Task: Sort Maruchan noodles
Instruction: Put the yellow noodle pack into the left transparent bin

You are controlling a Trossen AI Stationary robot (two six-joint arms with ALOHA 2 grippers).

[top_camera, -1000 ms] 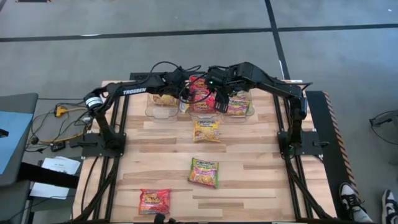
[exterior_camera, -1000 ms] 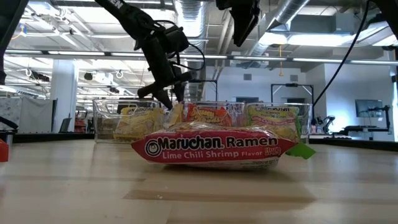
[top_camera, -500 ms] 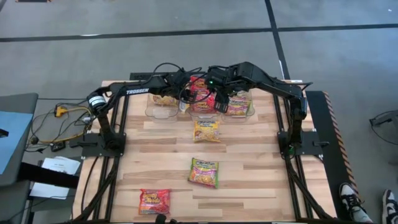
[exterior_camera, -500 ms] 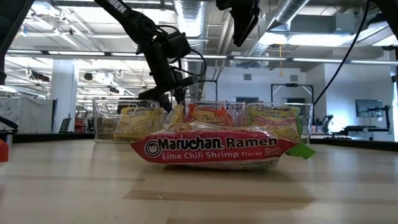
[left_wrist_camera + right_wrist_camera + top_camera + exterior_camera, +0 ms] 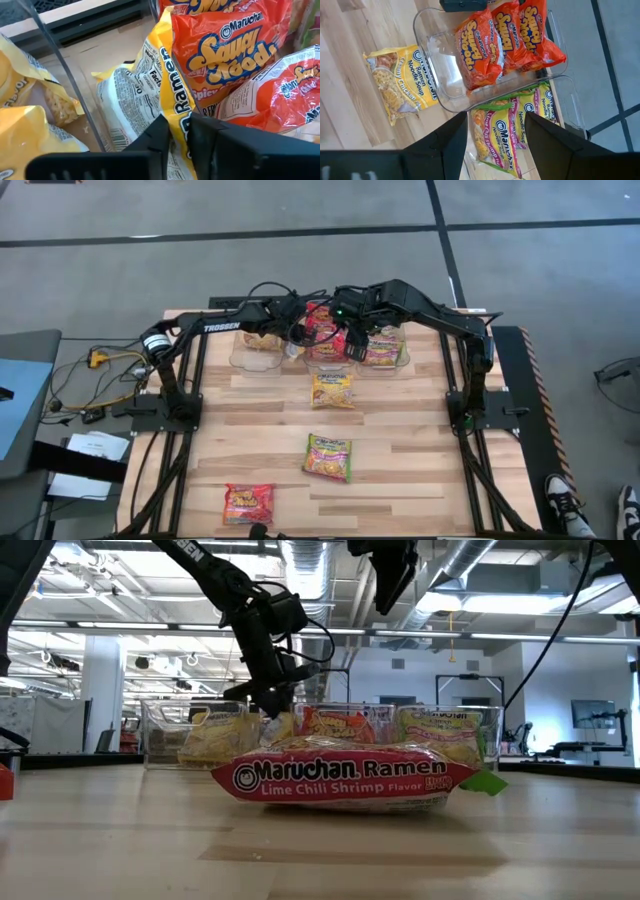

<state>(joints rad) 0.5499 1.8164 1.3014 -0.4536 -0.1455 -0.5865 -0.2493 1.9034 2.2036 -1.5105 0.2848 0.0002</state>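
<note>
Three clear bins on a wooden table.

The counter has a top of pale wooden planks and stands on a grey floor crossed by dark lines. Beside it sits a dark side table with papers and loose cables. Beyond the counter lies a large open hall: white columns, silver ducts and pipes under the ceiling, and long strip lights. Far off stands what may be a screen on a stand.
</note>
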